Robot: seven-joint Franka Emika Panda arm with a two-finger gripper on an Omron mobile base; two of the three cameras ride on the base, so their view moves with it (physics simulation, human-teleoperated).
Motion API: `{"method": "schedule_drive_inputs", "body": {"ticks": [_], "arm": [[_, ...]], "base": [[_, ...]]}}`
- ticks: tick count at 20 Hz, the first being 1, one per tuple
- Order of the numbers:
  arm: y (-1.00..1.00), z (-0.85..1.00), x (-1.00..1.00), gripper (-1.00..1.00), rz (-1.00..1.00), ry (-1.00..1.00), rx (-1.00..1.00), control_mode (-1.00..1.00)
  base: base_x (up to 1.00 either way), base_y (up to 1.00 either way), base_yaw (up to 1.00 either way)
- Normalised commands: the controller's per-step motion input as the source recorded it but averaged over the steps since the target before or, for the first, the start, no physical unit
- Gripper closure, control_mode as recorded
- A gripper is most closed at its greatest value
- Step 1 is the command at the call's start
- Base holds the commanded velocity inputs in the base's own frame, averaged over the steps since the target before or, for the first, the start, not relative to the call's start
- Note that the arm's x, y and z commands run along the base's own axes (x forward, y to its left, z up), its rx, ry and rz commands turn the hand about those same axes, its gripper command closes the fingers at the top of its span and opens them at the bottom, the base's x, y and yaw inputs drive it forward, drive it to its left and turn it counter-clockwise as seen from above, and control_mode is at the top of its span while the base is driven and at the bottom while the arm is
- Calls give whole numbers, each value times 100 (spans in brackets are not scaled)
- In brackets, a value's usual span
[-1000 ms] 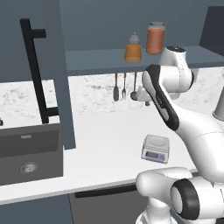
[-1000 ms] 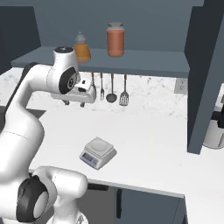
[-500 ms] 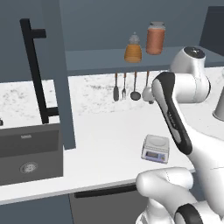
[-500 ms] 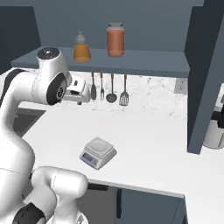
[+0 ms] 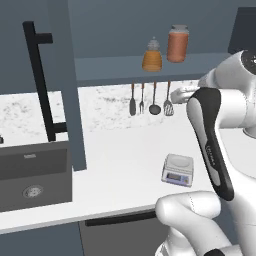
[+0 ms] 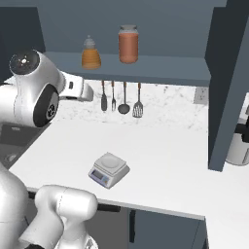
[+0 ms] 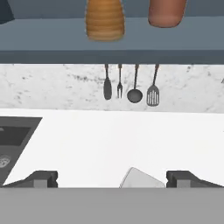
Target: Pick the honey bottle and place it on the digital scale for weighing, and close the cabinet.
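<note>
i take the shelf (image 5: 165,66) inside the cabinet (image 5: 65,85) as my landmark. the honey bottle (image 5: 152,55) stands upright on that shelf, toward its left part, and the taller reddish jar (image 5: 177,43) with a grey lid stands just beside it on the right, the two apart by a narrow gap. in the hand view i see the ribbed lower body of the honey bottle (image 7: 105,19) and the bottom of the jar (image 7: 166,12) on the shelf's top face.

under the shelf's front edge four utensils (image 5: 150,102) hang in a row against the speckled backsplash (a spatula-like piece, a fork, a ladle and a slotted turner, as far as i can make out). well below the shelf, on the white counter (image 5: 125,155), the digital scale (image 5: 178,169) sits with its top plate bare; from the right base view it lies below and slightly right of the honey bottle (image 6: 90,52). a corner of the scale (image 7: 140,179) shows between the finger tips in the hand view.

the cabinet door (image 5: 55,95) left of the shelf stands swung open, its long black handle (image 5: 42,82) facing left, away from the shelf. below it and further left is the dark sink (image 5: 32,175).

my gripper (image 7: 111,178) has its two tips spread wide apart with nothing between them, hanging out in front of and lower than the shelf, touching nothing.
</note>
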Motion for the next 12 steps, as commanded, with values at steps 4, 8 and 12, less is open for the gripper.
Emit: {"method": "schedule_drive_inputs", "body": {"ticks": [4,8,12], "arm": [[0,83,-9,-100,0,-21,0,-100],[0,81,0,-100,0,-19,0,-100],[1,61,0,-100,0,-17,0,-100]], "base": [[0,0,0],[0,0,0],[0,0,0]]}}
